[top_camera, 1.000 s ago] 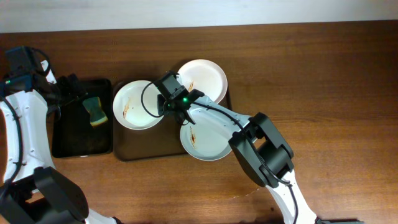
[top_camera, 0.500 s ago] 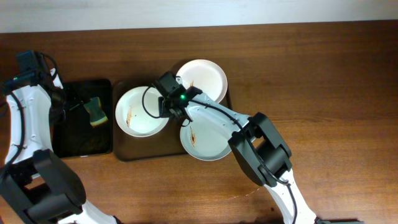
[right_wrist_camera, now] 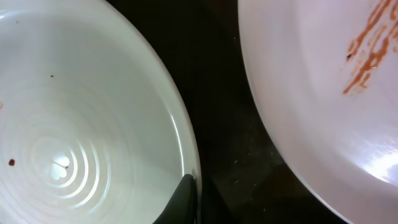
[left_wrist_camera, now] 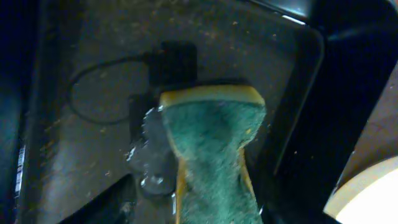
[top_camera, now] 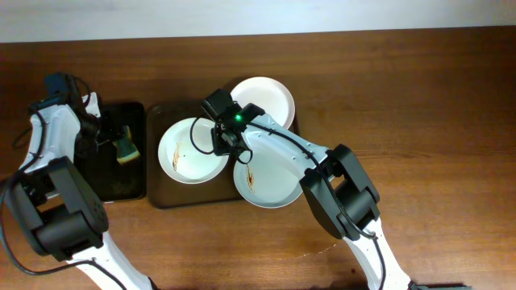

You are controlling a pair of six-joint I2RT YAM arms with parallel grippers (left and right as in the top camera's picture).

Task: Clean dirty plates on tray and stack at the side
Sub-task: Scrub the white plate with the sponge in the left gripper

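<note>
Three white plates lie on the smoky-brown tray (top_camera: 165, 196). The left plate (top_camera: 187, 157) has an orange smear, as do the front plate (top_camera: 270, 184) and the back plate (top_camera: 266, 101). My right gripper (top_camera: 219, 138) is shut on the left plate's right rim. In the right wrist view one dark finger (right_wrist_camera: 181, 202) lies over that rim (right_wrist_camera: 81, 124), with a smeared plate (right_wrist_camera: 317, 99) to the right. My left gripper (top_camera: 103, 133) is over the black tray, its jaws astride the near end of a green and yellow sponge (left_wrist_camera: 211, 155). The sponge lies flat.
The small black tray (top_camera: 93, 181) holds the sponge (top_camera: 125, 147) at the far left. Dark tray floor (right_wrist_camera: 227, 124) shows between the two plates in the right wrist view. Bare wooden table (top_camera: 419, 121) lies to the right and front.
My right gripper has dragged the left plate to the right and a little forward, closer to the other two. My left arm has swung right, bringing its gripper to the sponge.
</note>
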